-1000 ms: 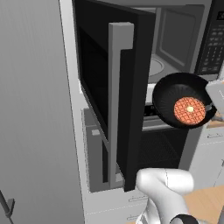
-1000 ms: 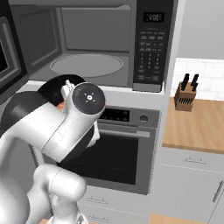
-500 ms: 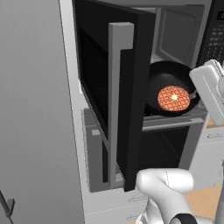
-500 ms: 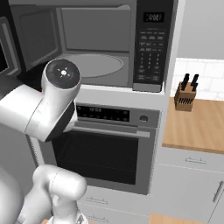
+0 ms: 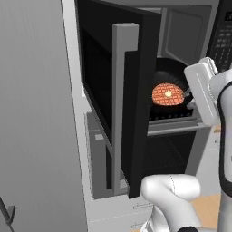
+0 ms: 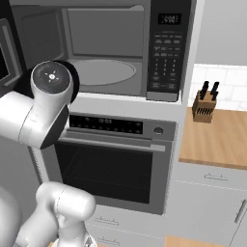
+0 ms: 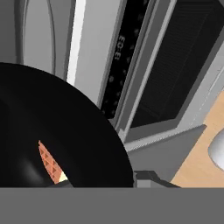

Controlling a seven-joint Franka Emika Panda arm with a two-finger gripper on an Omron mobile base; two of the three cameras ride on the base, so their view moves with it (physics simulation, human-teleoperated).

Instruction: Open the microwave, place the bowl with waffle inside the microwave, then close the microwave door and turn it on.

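Observation:
The microwave (image 6: 106, 53) stands open, showing its grey cavity and round turntable (image 6: 103, 72). Its door (image 5: 108, 90), a black panel with a long grey vertical handle (image 5: 123, 104), swings out to the left. The black bowl (image 5: 174, 74) with the orange waffle (image 5: 167, 93) hangs at the cavity's mouth, roughly level. My gripper (image 5: 189, 96) is shut on the bowl's right rim. In the hand view the bowl (image 7: 57, 127) is large at the left, with a sliver of waffle (image 7: 49, 163). I cannot tell whether the bowl touches the turntable.
The keypad strip (image 6: 166, 53) runs down the microwave's right side. A steel wall oven (image 6: 113, 164) sits below it. To the right, a knife block (image 6: 205, 106) stands on a wooden counter (image 6: 217, 140). A tall grey panel (image 5: 36, 113) is left of the door.
The gripper has carried the bowl left and inward, from beside the door's edge to the microwave opening. The bowl has tipped from facing the camera to nearly level.

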